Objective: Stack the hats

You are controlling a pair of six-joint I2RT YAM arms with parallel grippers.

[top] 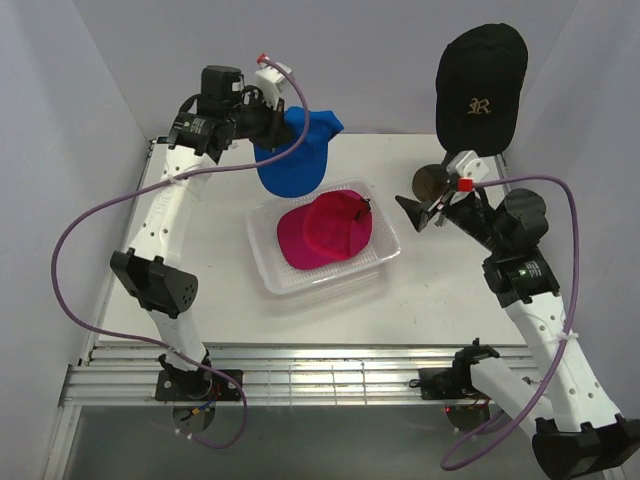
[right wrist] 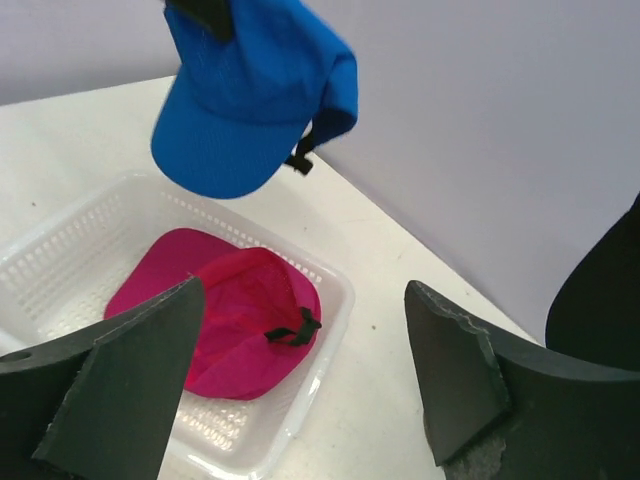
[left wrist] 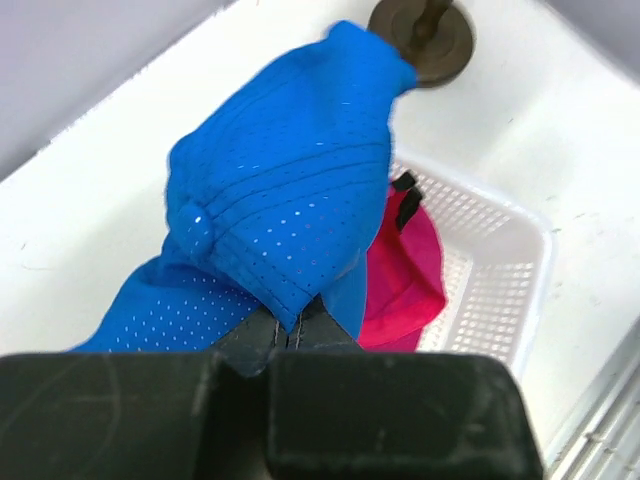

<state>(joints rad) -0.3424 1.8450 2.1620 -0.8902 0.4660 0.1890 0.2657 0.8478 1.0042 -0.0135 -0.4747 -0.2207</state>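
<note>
A blue hat [top: 296, 155] hangs in the air above the back left corner of the clear tray [top: 385, 255]. My left gripper [top: 275, 128] is shut on its fabric, and in the left wrist view the fingers [left wrist: 293, 325] pinch a fold of the blue hat [left wrist: 280, 180]. A magenta hat [top: 325, 230] lies in the tray, its black strap up. A black hat [top: 482, 85] sits on a head form at the back right. My right gripper [top: 420, 210] stands open right of the tray, nothing between its fingers [right wrist: 300, 380]; ahead of it lie the magenta hat [right wrist: 230, 320] and the blue hat [right wrist: 245, 100].
The brown round stand base [top: 432, 182] under the black hat is just behind my right gripper. Grey walls close in the table at the back and both sides. A purple cable loops off each arm. The tray rim [right wrist: 330, 330] lies well below my right fingers.
</note>
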